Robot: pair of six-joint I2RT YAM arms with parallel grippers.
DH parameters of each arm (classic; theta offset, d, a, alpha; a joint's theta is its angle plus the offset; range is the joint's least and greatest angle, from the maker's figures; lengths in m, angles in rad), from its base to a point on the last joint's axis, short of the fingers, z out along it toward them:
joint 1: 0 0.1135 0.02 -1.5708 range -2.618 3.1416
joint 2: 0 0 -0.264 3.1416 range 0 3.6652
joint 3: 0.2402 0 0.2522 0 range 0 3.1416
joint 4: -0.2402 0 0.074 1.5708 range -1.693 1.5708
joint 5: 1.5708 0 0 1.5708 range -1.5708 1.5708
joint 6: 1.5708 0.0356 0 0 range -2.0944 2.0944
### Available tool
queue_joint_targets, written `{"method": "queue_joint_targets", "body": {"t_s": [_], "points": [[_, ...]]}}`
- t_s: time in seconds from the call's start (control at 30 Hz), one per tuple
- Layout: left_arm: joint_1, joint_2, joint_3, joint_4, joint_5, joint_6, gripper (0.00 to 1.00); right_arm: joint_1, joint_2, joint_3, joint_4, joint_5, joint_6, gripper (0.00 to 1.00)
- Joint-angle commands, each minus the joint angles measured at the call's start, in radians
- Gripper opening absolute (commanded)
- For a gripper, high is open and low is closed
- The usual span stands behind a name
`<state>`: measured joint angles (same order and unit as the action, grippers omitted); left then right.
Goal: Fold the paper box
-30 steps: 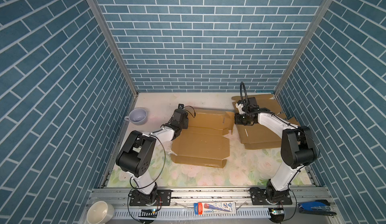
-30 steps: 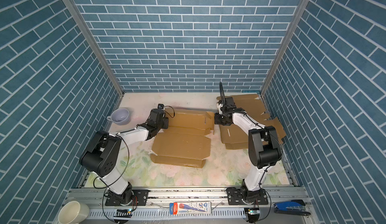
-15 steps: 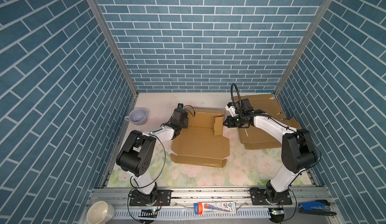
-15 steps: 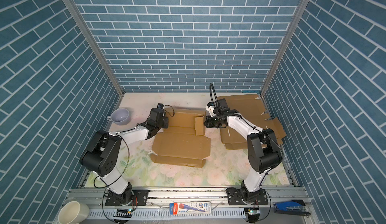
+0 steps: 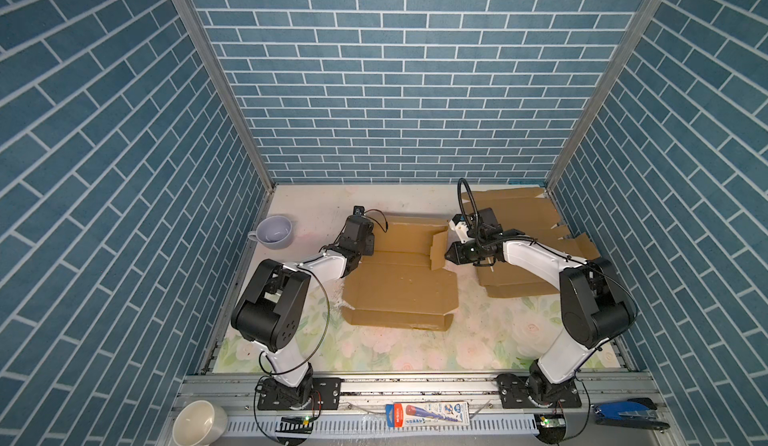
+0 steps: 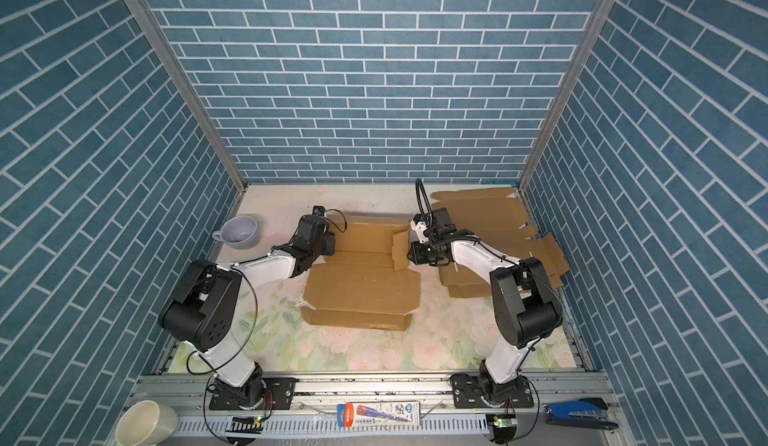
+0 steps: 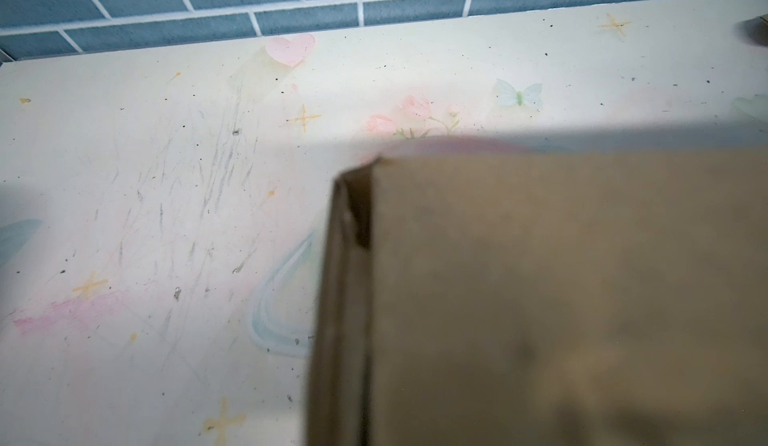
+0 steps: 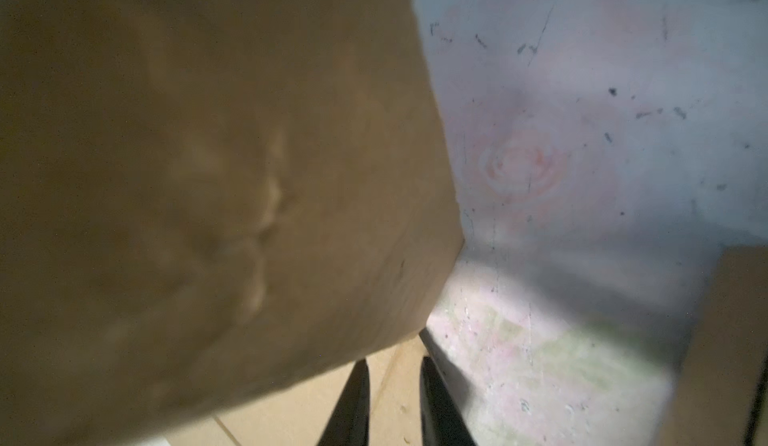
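Note:
The paper box (image 5: 399, 290) (image 6: 361, 294) is a partly folded brown cardboard blank in the middle of the floral mat. Its right rear flap (image 5: 437, 248) (image 6: 400, 249) stands upright. My right gripper (image 5: 448, 253) (image 6: 409, 253) sits just right of that flap. In the right wrist view the dark fingers (image 8: 353, 406) stand slightly apart around my right gripper (image 8: 395, 398), with nothing between them and the flap (image 8: 208, 174) close by. My left gripper (image 5: 368, 248) (image 6: 328, 248) is at the box's left rear edge with its fingertips hidden. Cardboard (image 7: 540, 298) fills the lower right of the left wrist view.
A stack of flat cardboard blanks (image 5: 519, 215) lies at the back right, under my right arm. A lavender cup (image 5: 274, 232) stands at the back left. On the front rail are a white mug (image 5: 199, 425), a printed packet (image 5: 428, 414) and a blue stapler (image 5: 623, 412).
My right gripper carried the right rear flap leftward and up from leaning outward to upright, then its jaws parted off it. The left arm has not moved.

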<state>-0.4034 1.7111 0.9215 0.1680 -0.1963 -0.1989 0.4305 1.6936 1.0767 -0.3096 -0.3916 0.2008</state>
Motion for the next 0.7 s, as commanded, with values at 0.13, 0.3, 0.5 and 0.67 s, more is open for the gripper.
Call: {"method": "queue_joint_targets", "body": {"t_s": [0.13, 0.3, 0.5, 0.67], "points": [[0.003, 0.030, -0.010, -0.104, 0.040, 0.004, 0.00, 0.014, 0.010, -0.017, 0.087, 0.003, -0.044, 0.30], [0.003, 0.028, -0.012, -0.109, 0.045, 0.012, 0.00, 0.033, 0.021, -0.018, 0.174, 0.044, -0.034, 0.44], [0.002, 0.027, -0.003, -0.122, 0.058, 0.017, 0.00, 0.039, 0.034, -0.044, 0.342, 0.154, -0.011, 0.50], [0.002, 0.033, 0.011, -0.138, 0.064, 0.021, 0.00, 0.053, 0.076, -0.060, 0.501, 0.274, 0.008, 0.43]]}}
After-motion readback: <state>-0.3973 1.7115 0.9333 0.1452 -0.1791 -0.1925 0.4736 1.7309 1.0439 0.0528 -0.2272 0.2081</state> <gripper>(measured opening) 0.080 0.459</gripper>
